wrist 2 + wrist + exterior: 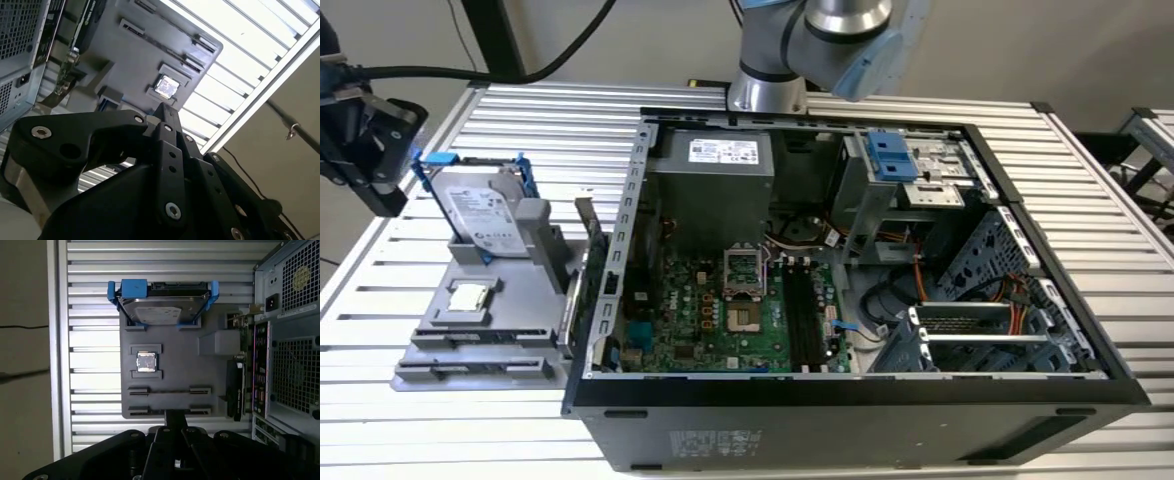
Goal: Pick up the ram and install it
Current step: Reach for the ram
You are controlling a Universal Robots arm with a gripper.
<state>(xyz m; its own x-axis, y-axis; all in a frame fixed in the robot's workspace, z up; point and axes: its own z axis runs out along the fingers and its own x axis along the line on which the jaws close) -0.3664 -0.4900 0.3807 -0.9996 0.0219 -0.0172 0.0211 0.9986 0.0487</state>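
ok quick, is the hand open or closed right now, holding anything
Hand: closed, fingertips together, nothing visibly held between them.

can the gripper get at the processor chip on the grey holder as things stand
Probably yes: the processor chip lies uncovered on the grey holder, outside the case, and the shut gripper hangs close by.

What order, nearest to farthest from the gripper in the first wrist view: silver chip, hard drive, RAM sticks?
1. RAM sticks, right by the gripper, at the grey tray's near edge.
2. Silver chip, in the tray's middle.
3. Hard drive, standing at the tray's far end.
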